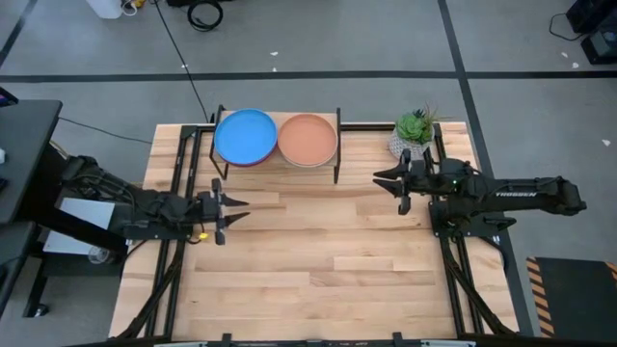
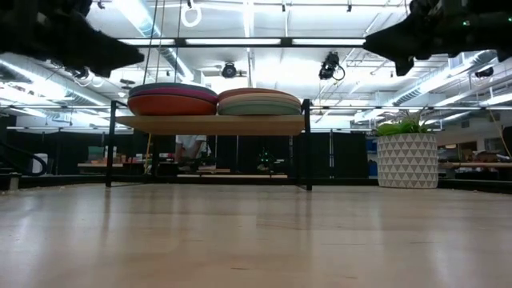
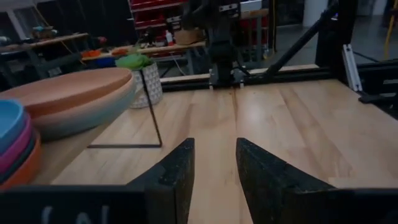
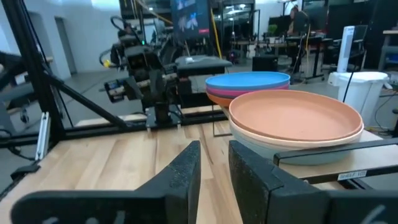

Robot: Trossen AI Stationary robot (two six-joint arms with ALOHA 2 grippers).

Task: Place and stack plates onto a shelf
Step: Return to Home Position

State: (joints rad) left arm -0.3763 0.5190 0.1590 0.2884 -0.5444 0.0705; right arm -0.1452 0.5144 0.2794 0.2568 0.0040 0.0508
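Observation:
The shelf (image 1: 277,166) stands at the table's far edge with two stacks of plates on its plank (image 2: 212,124). The left stack (image 1: 246,135) has a bright blue plate on top, with magenta and orange below (image 3: 15,146). The right stack (image 1: 308,141) has a terracotta plate on top, over a cream one (image 4: 297,118). My left gripper (image 1: 241,208) hovers open, near of the shelf's left end, holding nothing (image 3: 214,142). My right gripper (image 1: 378,178) hovers nearly shut to the right of the shelf, also holding nothing (image 4: 214,144). In the low view both arms hang high above the table.
A potted plant in a white patterned pot (image 1: 415,133) stands at the far right, just beyond my right gripper. Black frame rails (image 1: 453,260) run along both sides of the table. Bare wooden tabletop (image 1: 328,270) stretches across the middle and near side.

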